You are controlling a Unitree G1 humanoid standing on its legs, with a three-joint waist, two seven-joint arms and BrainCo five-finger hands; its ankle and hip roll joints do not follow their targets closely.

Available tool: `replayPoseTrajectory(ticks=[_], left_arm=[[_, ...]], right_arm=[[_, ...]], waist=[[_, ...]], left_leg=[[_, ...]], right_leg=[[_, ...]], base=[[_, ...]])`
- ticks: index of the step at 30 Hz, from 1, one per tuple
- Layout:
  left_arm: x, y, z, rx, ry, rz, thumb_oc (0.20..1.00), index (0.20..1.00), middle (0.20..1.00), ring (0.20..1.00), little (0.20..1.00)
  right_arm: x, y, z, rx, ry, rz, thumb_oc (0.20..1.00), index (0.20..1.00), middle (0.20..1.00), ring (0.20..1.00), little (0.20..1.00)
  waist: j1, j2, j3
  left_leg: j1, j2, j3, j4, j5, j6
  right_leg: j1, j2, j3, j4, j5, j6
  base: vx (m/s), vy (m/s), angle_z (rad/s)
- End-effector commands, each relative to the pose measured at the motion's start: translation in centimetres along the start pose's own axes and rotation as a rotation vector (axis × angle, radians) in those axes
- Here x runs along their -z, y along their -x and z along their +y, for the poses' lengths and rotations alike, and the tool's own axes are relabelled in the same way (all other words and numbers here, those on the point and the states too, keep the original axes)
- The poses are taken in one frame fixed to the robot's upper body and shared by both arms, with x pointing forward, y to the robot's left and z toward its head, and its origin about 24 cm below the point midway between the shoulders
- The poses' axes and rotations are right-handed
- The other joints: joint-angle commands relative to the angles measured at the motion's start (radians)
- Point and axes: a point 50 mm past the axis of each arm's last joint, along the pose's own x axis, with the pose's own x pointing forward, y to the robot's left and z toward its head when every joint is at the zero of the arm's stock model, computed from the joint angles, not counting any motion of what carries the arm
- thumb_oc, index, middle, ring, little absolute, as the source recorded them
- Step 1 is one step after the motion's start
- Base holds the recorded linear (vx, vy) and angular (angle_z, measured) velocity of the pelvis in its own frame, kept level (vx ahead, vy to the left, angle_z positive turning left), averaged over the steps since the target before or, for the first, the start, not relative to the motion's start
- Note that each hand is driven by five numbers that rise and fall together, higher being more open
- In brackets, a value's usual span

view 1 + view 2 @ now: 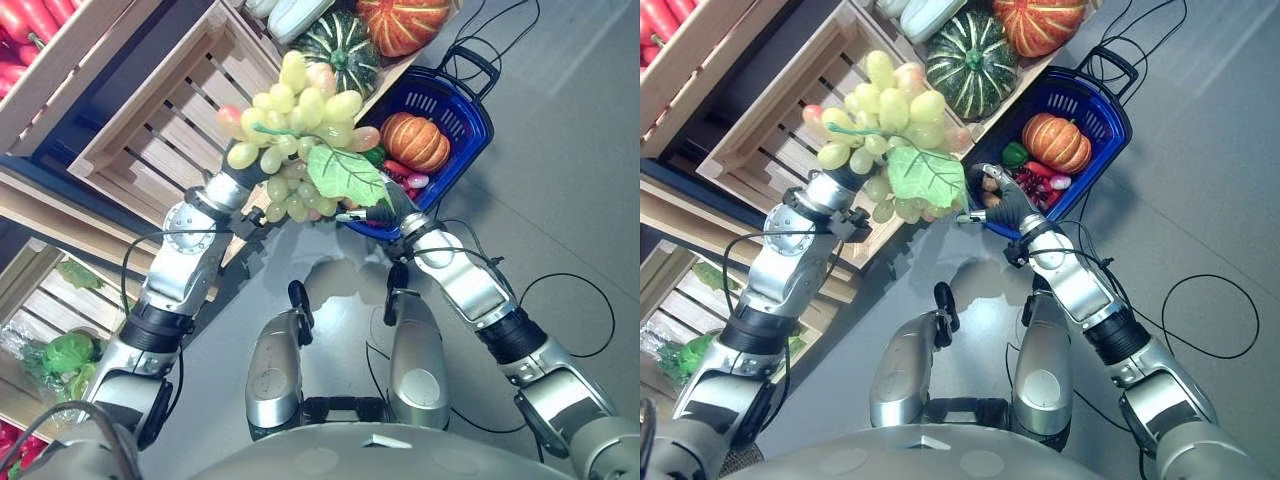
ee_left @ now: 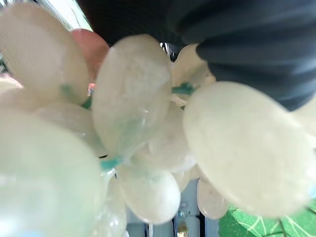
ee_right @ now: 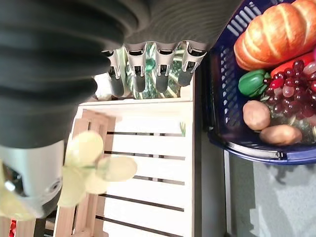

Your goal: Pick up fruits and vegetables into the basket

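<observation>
In the left eye view, we see our left hand (image 1: 243, 182) lifting a large bunch of pale green plastic grapes (image 1: 295, 125) above an empty slatted wooden crate (image 1: 165, 120); its fingers are hidden behind the bunch, so we cannot tell their grip. The blue plastic basket (image 1: 470, 110), holding an orange pumpkin (image 1: 415, 141), lies to the bunch's right. In the right eye view, our right hand (image 1: 1002, 203) rests at the basket's near rim. In the right wrist view, its fingers (image 3: 161, 74) are straight.

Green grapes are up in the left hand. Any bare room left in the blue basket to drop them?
Basket is crowded: orange pumpkin at its far end, green pepper, red grapes and potatoes toward the right hand. No bare floor shows; green grapes would land on top. Slatted crate beside it is bare.
</observation>
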Motion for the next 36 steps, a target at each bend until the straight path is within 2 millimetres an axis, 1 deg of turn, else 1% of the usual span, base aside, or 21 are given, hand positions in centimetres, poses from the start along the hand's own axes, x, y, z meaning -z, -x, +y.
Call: replayPoseTrajectory(ticks=[1, 4, 6, 12, 13, 17, 20, 21, 24, 26, 28, 31, 32, 33, 36], left_arm=[[-2.0, -1.3, -2.3, 0.073, 0.031, -0.119, 0.200, 0.200, 0.200, 0.200, 0.200], [-1.4, -1.8, -2.4, 0.059, 0.054, -0.076, 0.200, 0.200, 0.200, 0.200, 0.200], [-1.0, -1.7, -2.3, 0.041, 0.070, -0.050, 0.200, 0.200, 0.200, 0.200, 0.200], [-0.8, -0.5, -1.4, -0.061, 0.057, -0.042, 0.200, 0.200, 0.200, 0.200, 0.200], [-0.9, 0.0, -1.0, -0.101, 0.048, -0.047, 0.200, 0.200, 0.200, 0.200, 0.200], [-1.4, 1.0, -0.3, -0.190, 0.052, -0.089, 0.200, 0.200, 0.200, 0.200, 0.200], [-1.8, 1.8, 0.2, -0.262, 0.065, -0.124, 0.200, 0.200, 0.200, 0.200, 0.200], [-1.9, 2.0, 0.4, -0.298, 0.063, -0.134, 0.200, 0.200, 0.200, 0.200, 0.200], [-2.1, 2.3, 0.6, -0.353, 0.049, -0.152, 0.200, 0.200, 0.200, 0.200, 0.200], [-2.2, 2.4, 0.7, -0.389, 0.035, -0.156, 0.200, 0.200, 0.200, 0.200, 0.200], [-2.3, 2.3, 0.5, -0.404, 0.009, -0.159, 0.200, 0.200, 0.200, 0.200, 0.200], [-2.3, 2.0, 0.2, -0.407, -0.004, -0.163, 0.200, 0.200, 0.200, 0.200, 0.200], [-2.1, 1.7, 0.1, -0.407, -0.009, -0.147, 0.200, 0.200, 0.200, 0.200, 0.200], [-2.1, 1.4, -0.1, -0.399, -0.009, -0.137, 0.200, 0.200, 0.200, 0.200, 0.200], [-1.8, 0.8, -0.6, -0.372, -0.016, -0.105, 0.200, 0.200, 0.200, 0.200, 0.200]], right_arm=[[-2.0, -0.3, 2.5, -0.041, -0.094, -0.096, 1.000, 1.000, 1.000, 1.000, 1.000], [-2.3, -0.5, 2.7, -0.028, -0.089, -0.102, 1.000, 1.000, 1.000, 1.000, 1.000], [-2.2, -0.6, 2.4, 0.003, -0.087, -0.090, 1.000, 1.000, 1.000, 1.000, 1.000], [-1.6, 0.6, 0.2, 0.153, -0.180, -0.092, 1.000, 1.000, 1.000, 1.000, 1.000], [-1.5, 1.3, -0.8, 0.205, -0.219, -0.110, 1.000, 1.000, 1.000, 1.000, 1.000], [-1.4, 3.1, -2.1, 0.304, -0.287, -0.153, 1.000, 1.000, 1.000, 1.000, 1.000], [-2.1, 4.3, -2.9, 0.332, -0.343, -0.223, 1.000, 1.000, 1.000, 1.000, 1.000], [-2.8, 4.8, -3.3, 0.332, -0.363, -0.277, 1.000, 1.000, 1.000, 1.000, 1.000], [-4.2, 5.6, -3.4, 0.287, -0.386, -0.365, 1.000, 1.000, 1.000, 1.000, 1.000], [-5.5, 6.0, -3.1, 0.202, -0.422, -0.443, 1.000, 1.000, 1.000, 1.000, 1.000], [-6.9, 6.1, -2.5, 0.109, -0.454, -0.519, 1.000, 1.000, 1.000, 1.000, 1.000], [-8.3, 6.2, -1.6, -0.010, -0.468, -0.589, 1.000, 1.000, 1.000, 1.000, 1.000], [-9.1, 6.1, -0.9, -0.065, -0.458, -0.617, 1.000, 1.000, 1.000, 1.000, 1.000], [-9.6, 5.9, -0.6, -0.081, -0.443, -0.624, 1.000, 1.000, 1.000, 1.000, 1.000], [-10.1, 5.2, 0.3, -0.120, -0.456, -0.597, 1.000, 1.000, 1.000, 1.000, 1.000]], waist=[[0.005, -0.051, -0.132], [0.002, -0.053, -0.138], [0.002, -0.054, -0.142], [-0.008, -0.052, -0.153], [-0.016, -0.053, -0.156], [-0.034, -0.049, -0.167], [-0.049, -0.043, -0.175], [-0.056, -0.041, -0.179], [-0.064, -0.034, -0.184], [-0.066, -0.031, -0.189], [-0.062, -0.030, -0.190], [-0.055, -0.030, -0.191], [-0.048, -0.031, -0.192], [-0.042, -0.033, -0.192], [-0.026, -0.039, -0.193]], left_leg=[[-0.035, -0.018, -0.031, 0.058, -0.076, 0.031], [-0.027, -0.015, -0.029, 0.052, -0.074, 0.029], [-0.021, -0.014, -0.029, 0.047, -0.072, 0.028], [0.000, -0.008, -0.027, 0.027, -0.070, 0.027], [0.005, -0.006, -0.025, 0.022, -0.070, 0.027], [0.017, -0.007, -0.018, 0.010, -0.071, 0.029], [0.031, -0.007, -0.008, 0.001, -0.073, 0.031], [0.039, -0.008, -0.004, -0.004, -0.074, 0.031], [0.047, -0.010, 0.002, -0.006, -0.075, 0.030], [0.052, -0.013, 0.004, -0.005, -0.077, 0.029], [0.056, -0.014, 0.003, -0.004, -0.079, 0.026], [0.057, -0.016, -0.002, -0.003, -0.079, 0.024], [0.059, -0.017, -0.006, -0.003, -0.080, 0.023], [0.060, -0.016, -0.009, -0.002, -0.079, 0.023], [0.064, -0.015, -0.015, -0.003, -0.080, 0.021]], right_leg=[[0.106, -0.060, -0.007, -0.087, -0.021, 0.081], [0.113, -0.059, -0.006, -0.094, -0.018, 0.084], [0.119, -0.058, -0.006, -0.100, -0.017, 0.085], [0.133, -0.055, -0.005, -0.110, -0.017, 0.090], [0.135, -0.054, -0.003, -0.113, -0.018, 0.091], [0.139, -0.052, 0.006, -0.119, -0.019, 0.094], [0.143, -0.054, 0.015, -0.123, -0.020, 0.097], [0.145, -0.054, 0.019, -0.125, -0.021, 0.098], [0.146, -0.057, 0.025, -0.122, -0.025, 0.100], [0.149, -0.059, 0.028, -0.122, -0.027, 0.101], [0.154, -0.063, 0.024, -0.123, -0.029, 0.102], [0.160, -0.066, 0.020, -0.127, -0.029, 0.103], [0.166, -0.068, 0.016, -0.129, -0.029, 0.104], [0.170, -0.070, 0.013, -0.129, -0.029, 0.105], [0.183, -0.072, 0.001, -0.136, -0.029, 0.107]], base=[[0.00, 0.000, 0.00], [0.00, -0.008, 0.01], [0.00, 0.000, 0.00], [0.00, 0.000, 0.00], [0.00, 0.000, 0.00], [0.02, 0.049, -0.04], [0.03, 0.074, -0.08], [0.04, 0.073, -0.12], [0.03, 0.072, -0.15], [0.02, 0.040, -0.03], [0.00, 0.002, -0.02], [0.00, -0.004, -0.03], [0.00, -0.032, 0.01], [0.00, -0.044, 0.03], [0.00, -0.067, 0.08]])
